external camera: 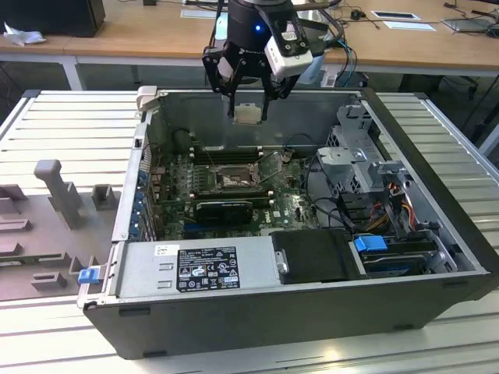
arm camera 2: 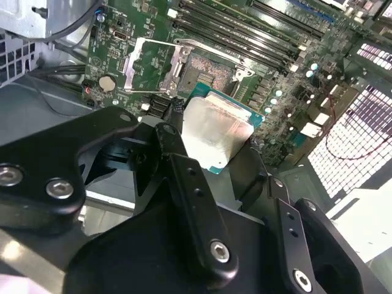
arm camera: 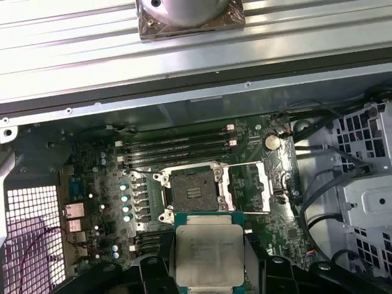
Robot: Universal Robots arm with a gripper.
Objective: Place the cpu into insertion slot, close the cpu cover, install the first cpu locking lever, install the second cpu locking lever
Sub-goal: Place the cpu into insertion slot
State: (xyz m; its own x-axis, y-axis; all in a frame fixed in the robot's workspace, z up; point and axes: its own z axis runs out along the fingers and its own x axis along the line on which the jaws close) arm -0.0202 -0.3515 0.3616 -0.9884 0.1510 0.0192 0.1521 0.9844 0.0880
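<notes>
In the exterior view the black gripper [external camera: 248, 109] hangs over the open grey computer case [external camera: 312, 319], its fingers closed on the cpu [external camera: 249, 114], a small flat square chip with a pale silver top, well above the insertion slot [external camera: 232, 181], a dark-framed square socket. In the second wrist view the chip sits clamped between the fingers [arm camera 2: 184, 177], and the socket is bare beyond it. In the first wrist view the cpu cover [arm camera: 264, 184], a thin silvery frame plate, lies swung open beside the socket. I judge nothing seated yet; placing the chip in the socket is left.
</notes>
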